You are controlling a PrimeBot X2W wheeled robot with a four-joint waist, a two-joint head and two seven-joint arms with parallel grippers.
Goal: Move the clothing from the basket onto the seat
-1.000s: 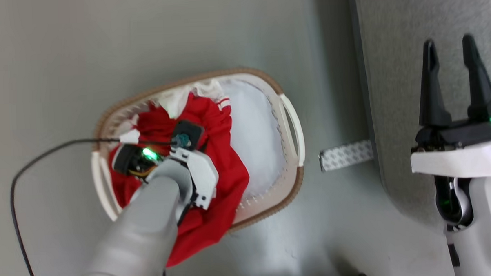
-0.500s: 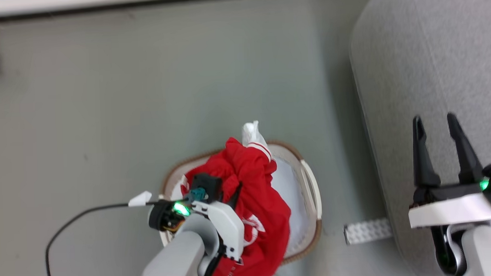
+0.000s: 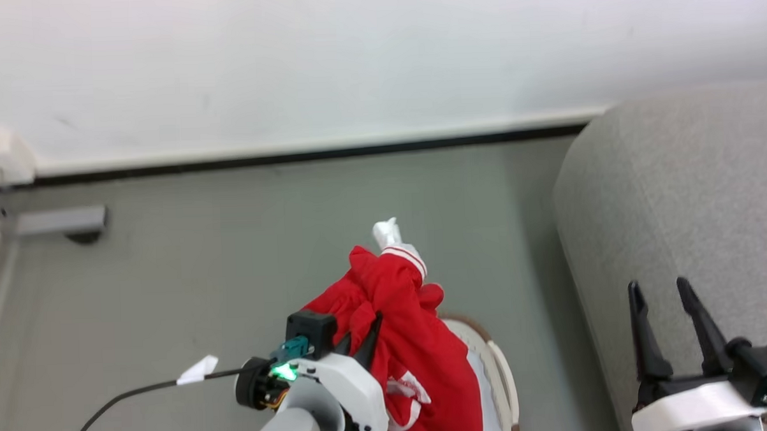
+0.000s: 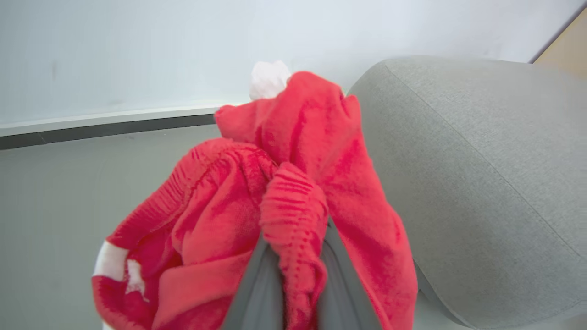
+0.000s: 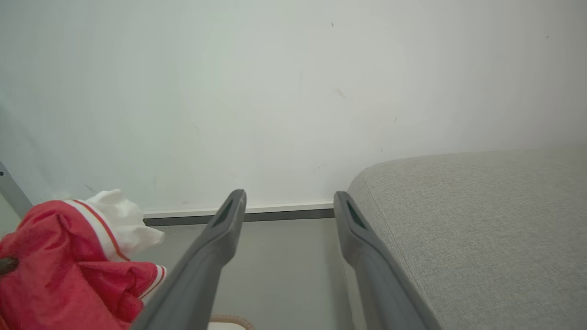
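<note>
Head view: the left gripper (image 3: 362, 334) is clamped on a fold of the clothing (image 3: 421, 367). The clothing hangs as a red bundle above the basket (image 3: 503, 377). Its lower part is cut by the frame edge, so it cannot be told if the hem is clear of the rim. Probable risk: a trailing hem catches the rim or a handle and drags the basket when the arm swings twd. the seat (image 3: 676, 186). The right gripper (image 3: 658, 285) is empty, w/ fingers wide apart, in front of the seat's near edge. That is approx. in the path, so the cloth could drape on it. The floor (image 3: 244, 246) is open to the left and fwd., up to the wall (image 3: 353, 63).

Left wrist view: only a narrow bunched ridge sits betw. the two fingers, and most of the fabric hangs at both sides. A quick swing could pull it out. The seat's rounded corner is near on the right, w/ nothing between.

Right wrist view: the white cuff shows at lower left and the seat at right. A strip of floor lies betw. them, so there is room to pass.
</note>
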